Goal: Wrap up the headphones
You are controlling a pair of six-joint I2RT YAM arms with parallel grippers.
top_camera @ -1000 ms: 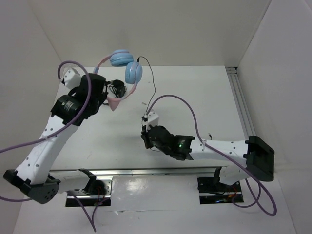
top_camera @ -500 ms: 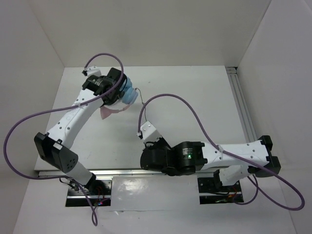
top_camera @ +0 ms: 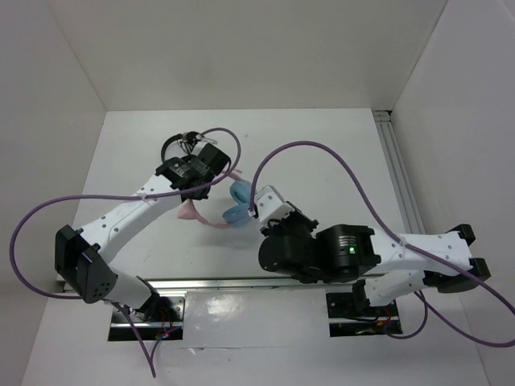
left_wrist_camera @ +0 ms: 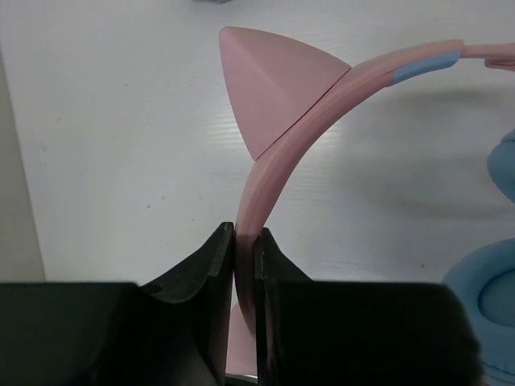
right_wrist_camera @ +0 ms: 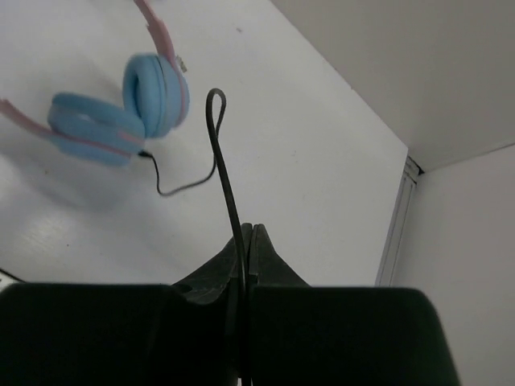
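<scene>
The headphones (top_camera: 234,214) hang just above the table's middle, with a pink cat-ear headband (left_wrist_camera: 299,133) and two light-blue ear cups (right_wrist_camera: 155,93). My left gripper (left_wrist_camera: 245,238) is shut on the headband just below a cat ear (left_wrist_camera: 269,84). Both ear cups show at the right edge of the left wrist view (left_wrist_camera: 481,299). My right gripper (right_wrist_camera: 248,233) is shut on the thin black cable (right_wrist_camera: 228,181), which rises to a small loop (right_wrist_camera: 216,100) and runs slack to the ear cups. In the top view both grippers are hidden under their wrists.
White walls enclose the table (top_camera: 338,153) on the left, back and right. A metal rail (top_camera: 396,173) runs along the right edge. Purple arm cables (top_camera: 338,165) arch above the table. The right arm's body (top_camera: 322,253) lies across the near middle.
My left arm has carried the headphones from the far left back toward the near middle. My right arm has turned and its wrist now sits beside the ear cups.
</scene>
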